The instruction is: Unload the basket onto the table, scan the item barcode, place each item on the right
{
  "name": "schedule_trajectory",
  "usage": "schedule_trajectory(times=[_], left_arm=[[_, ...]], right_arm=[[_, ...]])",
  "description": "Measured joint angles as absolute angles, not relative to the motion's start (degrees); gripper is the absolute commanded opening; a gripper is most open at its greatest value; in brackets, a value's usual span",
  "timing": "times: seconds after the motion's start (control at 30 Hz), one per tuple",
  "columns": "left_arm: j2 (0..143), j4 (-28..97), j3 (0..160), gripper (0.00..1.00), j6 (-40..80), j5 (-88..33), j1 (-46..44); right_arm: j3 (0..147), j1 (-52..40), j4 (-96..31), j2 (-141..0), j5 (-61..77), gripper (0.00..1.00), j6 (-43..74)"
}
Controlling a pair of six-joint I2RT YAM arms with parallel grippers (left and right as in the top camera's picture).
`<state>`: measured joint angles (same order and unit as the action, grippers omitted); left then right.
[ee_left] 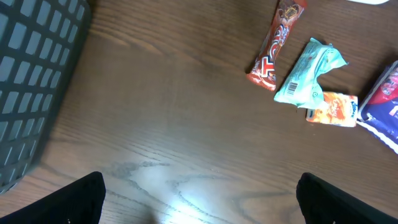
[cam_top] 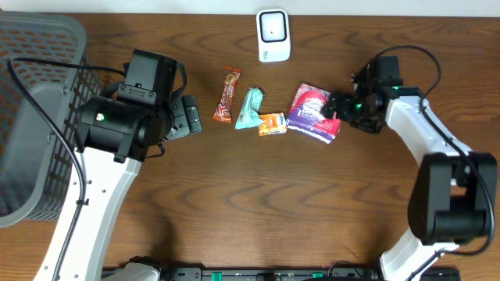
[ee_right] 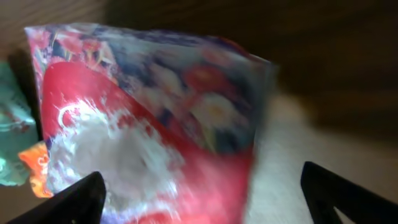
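Overhead: purple snack bag point(cam_top: 314, 112) lies on the desk point(cam_top: 258, 203), apart from the scanner point(cam_top: 273, 35), right end effector point(cam_top: 341, 108) at its edge. Left wrist: left end effector point(ee_left: 199, 202) open over bare wood (idle). Right wrist: jaws wide, nothing gripped; pinching a loose corner could let the slick film slip mid-lift.

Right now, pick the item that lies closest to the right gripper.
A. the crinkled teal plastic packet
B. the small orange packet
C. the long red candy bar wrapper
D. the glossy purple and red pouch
D: the glossy purple and red pouch lies just in front of the right gripper in the overhead view, and it fills the right wrist view between the spread fingers.
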<state>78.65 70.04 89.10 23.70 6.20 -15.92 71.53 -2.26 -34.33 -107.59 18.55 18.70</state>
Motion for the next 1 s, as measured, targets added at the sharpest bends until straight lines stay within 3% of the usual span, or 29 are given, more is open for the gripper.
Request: schedule_trajectory(times=[0.03,0.17,0.2,0.33,0.6,0.8,1.0], left_arm=[[78.7,70.0,89.1,0.98,23.7,6.2,-15.9],[78.7,70.1,89.1,0.98,23.7,6.2,-15.9],[78.7,70.1,89.1,0.98,23.7,6.2,-15.9],[78.7,70.0,89.1,0.98,23.7,6.2,-15.9],[78.7,70.0,89.1,0.98,23.7,6.2,-15.9],[78.7,70.1,89.1,0.98,23.7,6.2,-15.9],[78.7,70.0,89.1,0.98,23.7,6.2,-15.9]], right_arm=[[71.5,-2.3,-33.2,-108.7,20.1,0.91,18.0],[71.5,-2.5,-32.1,-112.7,24.1,0.51,16.4],[71.5,-2.6,-31.9,-113.2,24.9,0.46,16.2],[71.8,-2.5,-32.4,-113.5,26.8,0.01,15.1],[77.9,-2.5,-45.9,-109.3,18.7,0.01,14.7],[88.2,-4.1,-56.9,-100.7,-3.7,0.01,16.3],[89.2,-7.5,-63.4,-97.9,-30.0,0.03,23.3]])
